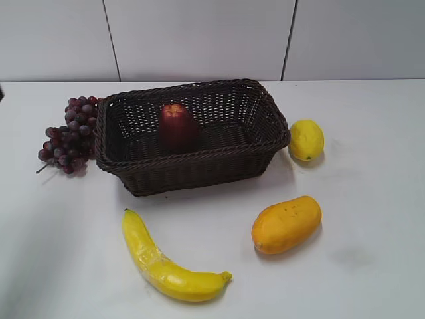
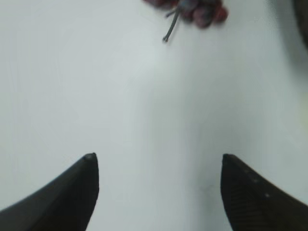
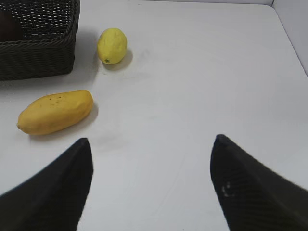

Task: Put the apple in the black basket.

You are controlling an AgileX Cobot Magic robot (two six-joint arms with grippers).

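left gripper [image 2: 156, 192]: jaws spread wide, holding nothing, dark fingertips over bare surface | right gripper [image 3: 151, 185]: jaws spread wide, holding nothing | exterior view: neither arm visible

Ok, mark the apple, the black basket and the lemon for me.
apple [image 1: 177, 125]: exterior view, its red front.
black basket [image 1: 189, 157]: exterior view, near braided rim.
lemon [image 3: 112, 45]: right wrist view, middle of its skin.

Apple [image 1: 176, 125] in basket [image 1: 199, 169] — grapes [image 1: 70, 136] left.
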